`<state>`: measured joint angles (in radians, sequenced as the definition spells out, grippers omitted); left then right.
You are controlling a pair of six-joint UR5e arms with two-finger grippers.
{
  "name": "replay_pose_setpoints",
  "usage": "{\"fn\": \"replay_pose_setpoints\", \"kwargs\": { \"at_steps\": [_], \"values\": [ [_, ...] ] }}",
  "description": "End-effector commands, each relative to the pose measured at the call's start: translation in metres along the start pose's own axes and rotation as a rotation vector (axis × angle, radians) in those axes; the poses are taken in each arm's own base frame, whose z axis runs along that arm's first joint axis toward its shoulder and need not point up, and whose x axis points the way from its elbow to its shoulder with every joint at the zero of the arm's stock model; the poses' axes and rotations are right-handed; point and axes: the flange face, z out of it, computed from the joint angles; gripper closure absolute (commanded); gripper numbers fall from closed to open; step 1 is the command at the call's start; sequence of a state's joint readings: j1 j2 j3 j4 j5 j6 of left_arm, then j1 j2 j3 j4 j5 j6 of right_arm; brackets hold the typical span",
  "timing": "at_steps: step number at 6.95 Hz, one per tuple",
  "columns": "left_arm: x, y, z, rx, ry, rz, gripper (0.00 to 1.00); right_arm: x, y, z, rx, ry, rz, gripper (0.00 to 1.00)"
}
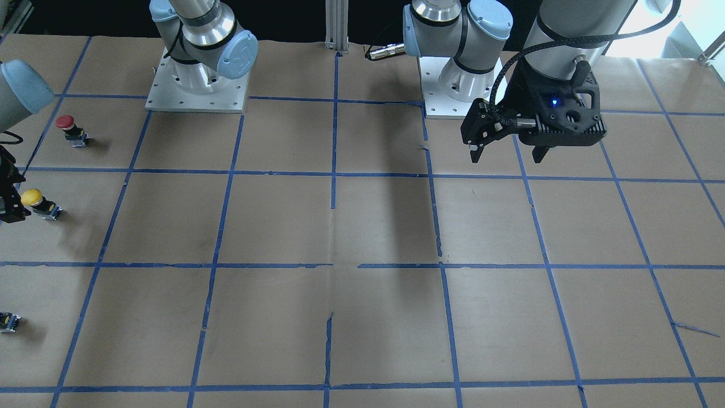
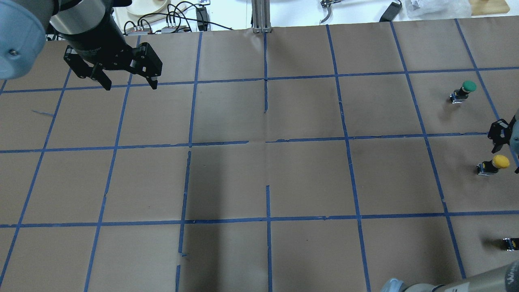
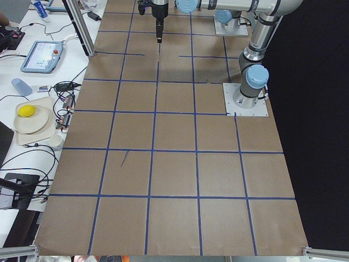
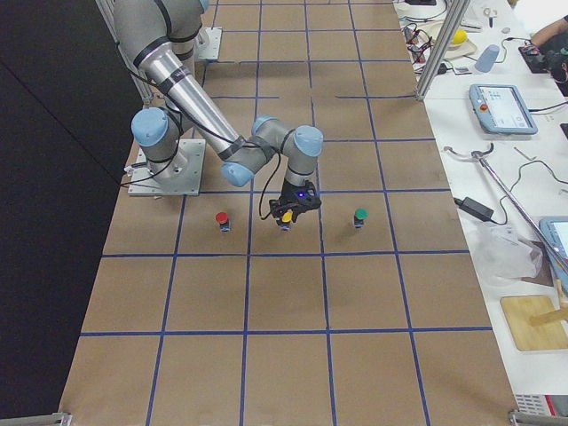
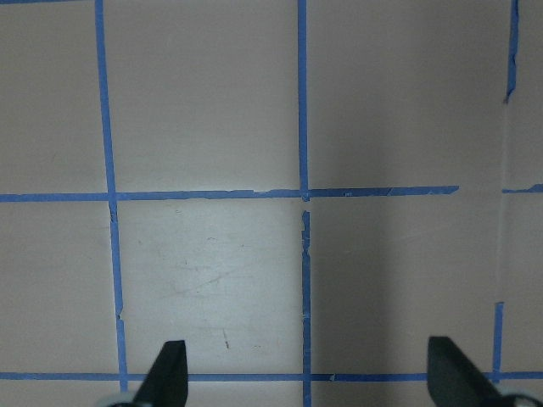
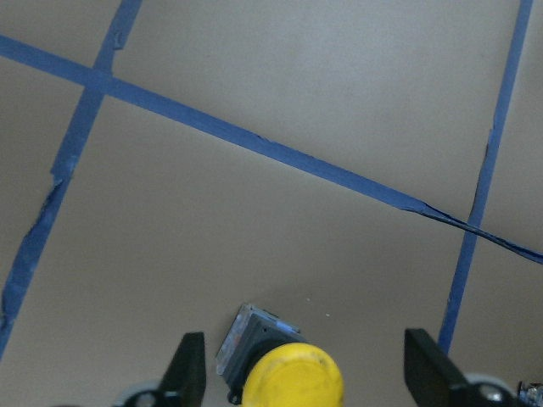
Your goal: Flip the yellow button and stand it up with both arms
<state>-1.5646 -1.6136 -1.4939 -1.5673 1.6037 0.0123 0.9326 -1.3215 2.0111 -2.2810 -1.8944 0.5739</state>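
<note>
The yellow button [image 1: 34,201] stands cap up on the paper-covered table near its right end; it also shows in the overhead view [image 2: 496,163] and the exterior right view [image 4: 286,217]. My right gripper [image 6: 305,377] hangs right above it, open. In the right wrist view the yellow cap [image 6: 293,375] sits between the two fingertips [image 6: 188,369], apart from both. My left gripper [image 2: 130,86] is open and empty, hovering above the table's far left part; it also shows in the front view [image 1: 508,154] and the left wrist view [image 5: 310,377].
A red-capped button [image 1: 68,127] and a green-capped button [image 2: 466,88] stand on either side of the yellow one. Blue tape lines grid the brown paper [image 2: 267,178].
</note>
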Motion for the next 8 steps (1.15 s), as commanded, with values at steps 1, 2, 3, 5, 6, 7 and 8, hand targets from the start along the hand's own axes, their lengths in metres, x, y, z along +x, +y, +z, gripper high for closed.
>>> {"fn": "replay_pose_setpoints", "kwargs": {
  "at_steps": [1, 2, 3, 5, 6, 7, 8],
  "values": [
    [0.000, 0.000, -0.001, 0.001, -0.001, 0.000, 0.00, 0.012, -0.007, -0.044, -0.020, 0.006, -0.005, 0.01],
    [0.000, 0.000, 0.000, -0.001, -0.002, 0.006, 0.00, 0.027, -0.001, -0.080, -0.141, 0.048, -0.037, 0.01],
    [0.000, 0.000, -0.001, 0.002, -0.001, 0.005, 0.00, 0.035, -0.002, -0.123, -0.191, 0.024, -0.053, 0.00],
    [-0.001, -0.002, -0.004, 0.008, 0.002, 0.003, 0.00, 0.038, 0.026, -0.221, -0.151, -0.104, -0.139, 0.00],
    [-0.001, -0.004, -0.012, 0.024, -0.001, 0.002, 0.00, 0.023, 0.071, -0.250, -0.140, -0.148, -0.249, 0.00],
    [-0.001, -0.004, -0.012, 0.018, -0.001, 0.004, 0.00, 0.005, 0.108, -0.271, -0.143, -0.220, -0.400, 0.00],
    [-0.001, -0.005, -0.010, 0.013, -0.001, 0.003, 0.00, 0.015, 0.119, -0.289, -0.097, -0.269, -0.588, 0.00]
  ]
}}
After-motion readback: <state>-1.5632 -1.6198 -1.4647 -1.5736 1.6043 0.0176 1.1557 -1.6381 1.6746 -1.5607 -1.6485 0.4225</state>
